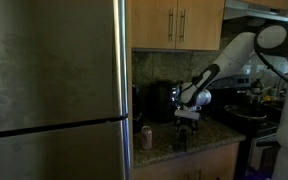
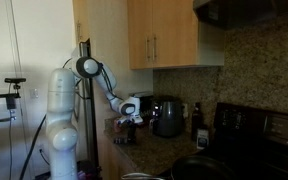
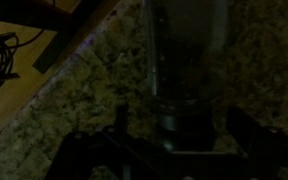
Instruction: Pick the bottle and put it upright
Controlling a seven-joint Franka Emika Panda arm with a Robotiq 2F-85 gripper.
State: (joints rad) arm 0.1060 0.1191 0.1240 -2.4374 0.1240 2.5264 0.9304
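Hovering: Panda arm (image 1: 234, 55), gripper (image 1: 187, 120) low over bottle (image 3: 189, 70). Jaws look wide apart, nothing held. Bottle seems to lie flat on granite counter (image 3: 74, 110) between fingers. Advice: descend square, close mid-body, lift before tilting; glossy stone, slip likely. Room, dim: steel refrigerator (image 1: 54, 90), wood cabinets (image 1: 174, 22), air fryer (image 2: 167, 117).

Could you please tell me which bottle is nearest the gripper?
The clear bottle right before the gripper; the dark bottle is beyond the grey appliance.
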